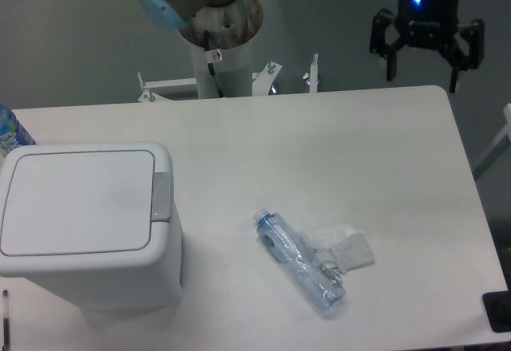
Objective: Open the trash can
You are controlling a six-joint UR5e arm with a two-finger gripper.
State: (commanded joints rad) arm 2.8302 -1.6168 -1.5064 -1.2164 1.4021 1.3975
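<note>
1. The top of the gripper is cut off by the upper edge of the view, so only its black body, a blue light and two dark fingers show; the arm's base column is likewise cropped at the top.
2. At the left edge, a blue-labelled item peeks out behind the bin, mostly out of view and too little of it visible to name.
3. A dark object at the lower right corner is also cut by the border, and a thin dark strip at the lower left cannot be made out.
4. The trash can stands on the white table at its left side, near the front edge, with its lid lying flat and shut.
5. The gripper hangs beyond the table's far right corner, well apart from the trash can (nearly the whole tabletop lies between them), with the fingers spread wide and nothing between them.
6. The lid's long axis runs left to right in the view; the grey latch sits on the right-hand short side, facing the middle of the table.
7. A clear plastic bottle lies on its side right of the bin, cap towards the upper left, touching crumpled white paper.
</note>
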